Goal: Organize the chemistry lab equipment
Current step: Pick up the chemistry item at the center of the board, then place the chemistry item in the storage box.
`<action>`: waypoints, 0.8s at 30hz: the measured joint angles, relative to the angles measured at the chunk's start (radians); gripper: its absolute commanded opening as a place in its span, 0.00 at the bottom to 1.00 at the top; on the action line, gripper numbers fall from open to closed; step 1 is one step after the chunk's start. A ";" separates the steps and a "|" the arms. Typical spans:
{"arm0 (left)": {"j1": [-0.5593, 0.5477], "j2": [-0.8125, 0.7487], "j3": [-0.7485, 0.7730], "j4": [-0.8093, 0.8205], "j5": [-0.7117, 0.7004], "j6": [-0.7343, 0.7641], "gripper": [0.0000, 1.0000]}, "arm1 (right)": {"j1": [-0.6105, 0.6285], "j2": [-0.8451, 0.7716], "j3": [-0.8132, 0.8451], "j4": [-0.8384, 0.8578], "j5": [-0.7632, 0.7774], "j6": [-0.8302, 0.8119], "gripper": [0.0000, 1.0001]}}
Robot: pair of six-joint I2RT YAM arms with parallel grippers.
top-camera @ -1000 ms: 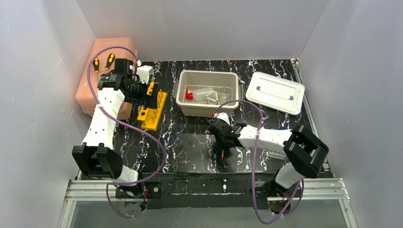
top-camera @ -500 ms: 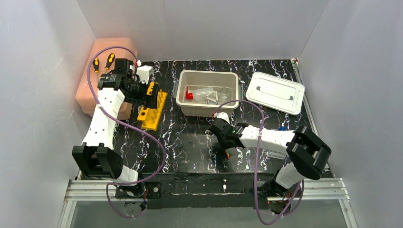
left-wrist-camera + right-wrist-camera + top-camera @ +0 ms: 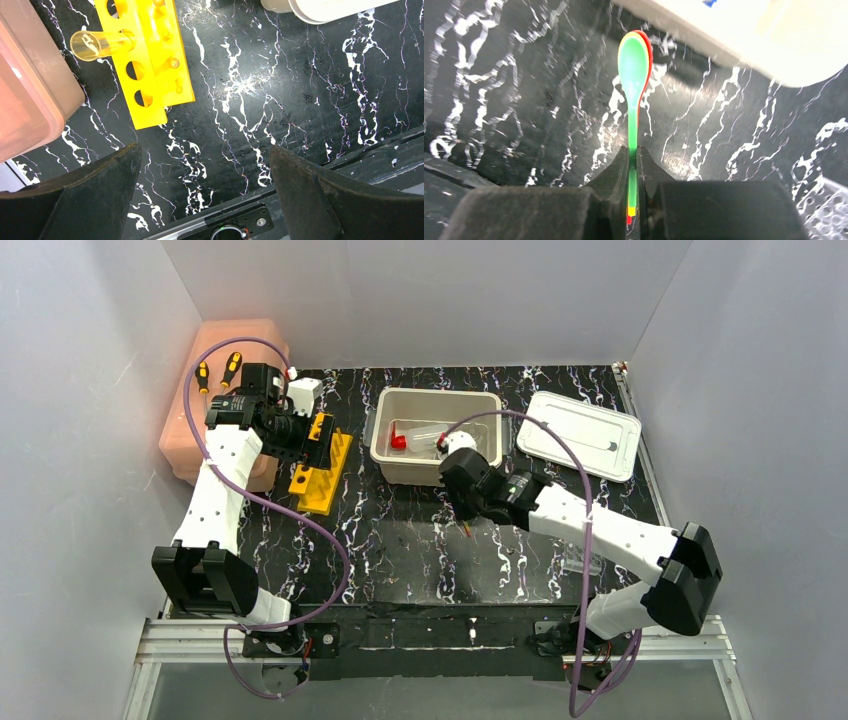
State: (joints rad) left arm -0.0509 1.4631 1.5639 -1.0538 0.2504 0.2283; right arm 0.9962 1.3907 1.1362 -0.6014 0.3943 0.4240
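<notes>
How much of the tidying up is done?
Done: a tube sits in the yellow rack, and the bottle lies in the tub. In hand: the right gripper pinches the green spoon near the tub. Left: probably dropping the spoon in; the lid is off.

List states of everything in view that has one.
left pincer: open, empty
right pincer: shut on green spoon
white bin: uncovered
lid: off, flat beside bin
squeeze bottle: capped, lying in bin
yellow rack: one glass tube slotted, other visible slots empty
</notes>
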 measured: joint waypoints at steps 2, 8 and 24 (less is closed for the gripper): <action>0.000 0.000 0.000 0.001 0.000 0.000 0.99 | 0.000 0.004 0.073 -0.028 0.003 -0.021 0.08; 0.000 0.000 0.000 0.004 0.001 0.000 0.99 | -0.006 0.067 0.340 -0.090 0.026 -0.108 0.08; 0.000 -0.001 -0.016 0.006 0.008 0.006 0.99 | -0.262 0.523 0.789 -0.095 -0.037 -0.294 0.08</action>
State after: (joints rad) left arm -0.0509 1.4624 1.5478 -1.0477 0.2588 0.2344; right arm 0.7341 1.9133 1.9255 -0.6968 0.3573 0.1295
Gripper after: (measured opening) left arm 0.994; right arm 0.132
